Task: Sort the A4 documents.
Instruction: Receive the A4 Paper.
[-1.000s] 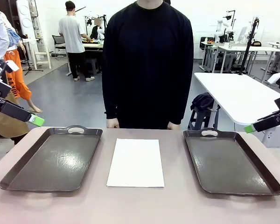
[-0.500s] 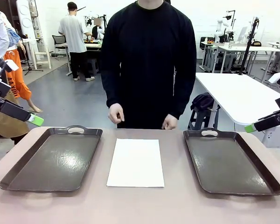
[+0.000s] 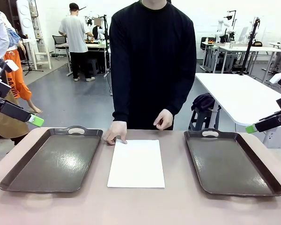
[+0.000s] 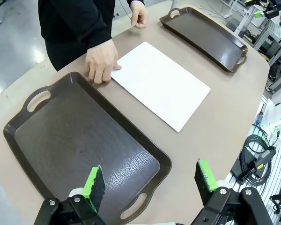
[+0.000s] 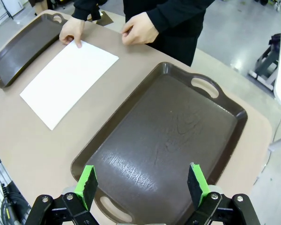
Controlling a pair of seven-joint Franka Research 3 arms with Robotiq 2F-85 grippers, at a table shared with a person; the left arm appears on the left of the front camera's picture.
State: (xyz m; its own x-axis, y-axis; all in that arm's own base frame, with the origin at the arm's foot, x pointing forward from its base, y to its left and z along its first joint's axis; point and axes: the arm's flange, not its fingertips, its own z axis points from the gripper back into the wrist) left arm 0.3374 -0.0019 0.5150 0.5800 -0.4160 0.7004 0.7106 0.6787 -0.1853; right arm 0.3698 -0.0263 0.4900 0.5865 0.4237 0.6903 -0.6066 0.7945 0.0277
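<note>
Since a moment ago the person's hand [image 3: 116, 132] has dropped onto the upper-left corner of the A4 documents [image 3: 136, 163], mid-frame between two brown trays [image 3: 51, 161]. We see our left gripper [image 4: 152, 180] and right gripper [image 5: 143, 183] wide, empty.

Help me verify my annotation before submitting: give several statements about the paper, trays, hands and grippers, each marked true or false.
The A4 documents lie on the table between the left tray and the right tray. True.
A sheet lies in the right tray. False: the paper lies on the table, outside both trays.
The person's hand touches the paper's far corner. True.
The left gripper and the right gripper stand open, holding nothing. True.
The person's other hand rests on the right tray. False: it is raised, apart from both trays.
</note>
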